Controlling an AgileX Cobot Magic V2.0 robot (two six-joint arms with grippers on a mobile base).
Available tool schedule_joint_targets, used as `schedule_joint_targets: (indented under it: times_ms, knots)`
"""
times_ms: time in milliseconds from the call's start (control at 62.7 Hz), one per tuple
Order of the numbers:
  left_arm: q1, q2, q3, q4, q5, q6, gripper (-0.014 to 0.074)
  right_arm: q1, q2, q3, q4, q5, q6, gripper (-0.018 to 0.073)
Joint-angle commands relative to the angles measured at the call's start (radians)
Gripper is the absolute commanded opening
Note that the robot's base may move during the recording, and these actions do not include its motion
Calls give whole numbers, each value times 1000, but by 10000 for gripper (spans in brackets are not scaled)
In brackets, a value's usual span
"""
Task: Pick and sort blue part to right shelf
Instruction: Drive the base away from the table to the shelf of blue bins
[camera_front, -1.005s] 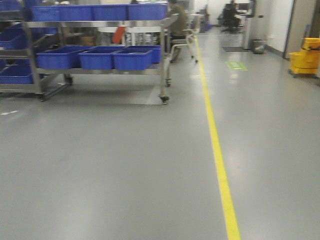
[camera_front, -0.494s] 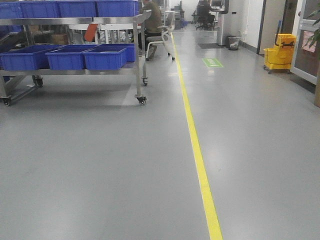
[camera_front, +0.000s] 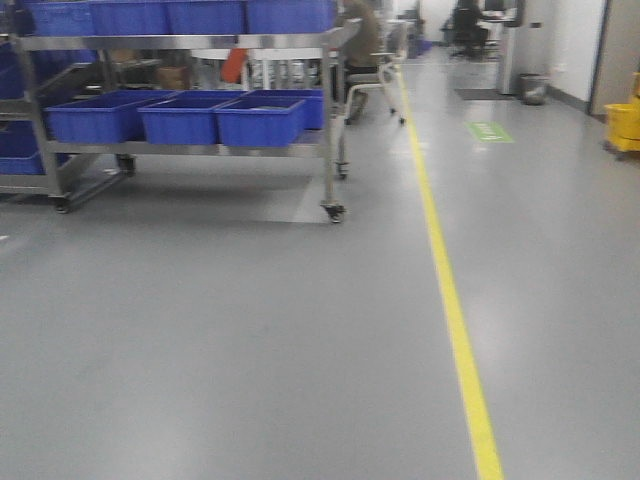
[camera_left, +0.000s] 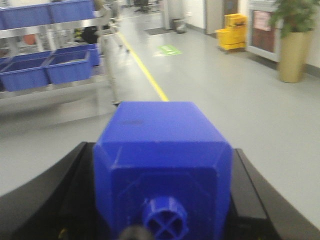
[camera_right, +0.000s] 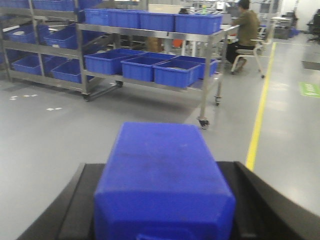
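In the left wrist view a blue part (camera_left: 160, 125), a blocky piece with a round cross-marked stub, fills the space between the black fingers (camera_left: 75, 195) of my left gripper (camera_left: 161, 150), which is shut on it. Another blue part (camera_right: 162, 150) sits the same way in my right gripper (camera_right: 162, 172), shut on it. The right shelf (camera_front: 190, 42), a wheeled stainless-steel rack carrying open blue bins (camera_front: 260, 120), stands ahead to the left across bare floor. In the right wrist view the shelf (camera_right: 150, 31) is straight ahead. Neither gripper shows in the front view.
A yellow floor line (camera_front: 450, 300) runs forward right of the rack. A seated person (camera_right: 245, 25) is behind it. A second rack of blue bins (camera_right: 35, 55) stands further left. A yellow mop bucket (camera_left: 232, 32) and a potted plant (camera_left: 292, 55) line the right wall.
The front view has swung. Half a second ago the rack had slid toward the left edge, and now it sits back further right. No earlier wrist frames are given.
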Motion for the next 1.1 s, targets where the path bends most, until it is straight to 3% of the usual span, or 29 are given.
schedule_joint_targets:
  times_ms: [0, 1084]
  knots:
    - [-6, 16, -24, -8, -91, -5, 281, -2, 18, -30, -12, -94, -7, 260]
    - [-6, 16, -24, -8, -89, -5, 281, -2, 18, -30, -12, -93, -7, 260]
